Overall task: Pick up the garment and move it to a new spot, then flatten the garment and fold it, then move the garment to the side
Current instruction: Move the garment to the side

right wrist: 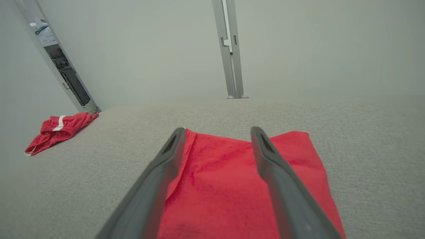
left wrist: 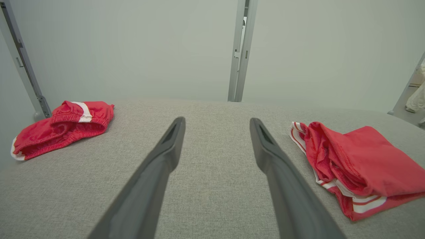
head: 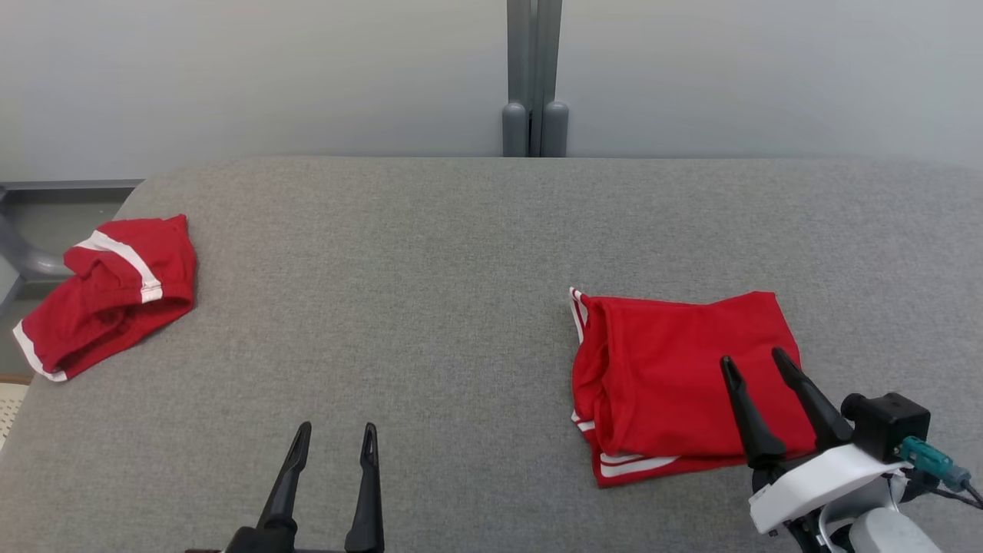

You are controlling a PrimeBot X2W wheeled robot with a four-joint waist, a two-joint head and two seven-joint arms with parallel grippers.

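A folded red garment (head: 676, 376) with white stripes lies on the right side of the grey table (head: 430, 292); it also appears in the left wrist view (left wrist: 358, 166) and the right wrist view (right wrist: 225, 186). My right gripper (head: 756, 362) hovers over its near right part, open, with nothing between the fingers. My left gripper (head: 338, 430) stands open at the near middle of the table, well left of that garment. A second red garment (head: 107, 288), crumpled, lies at the far left edge.
A grey post (head: 534, 77) stands behind the table against a pale wall. The table's left edge drops off beside the crumpled garment. Bare grey cloth stretches between the two garments.
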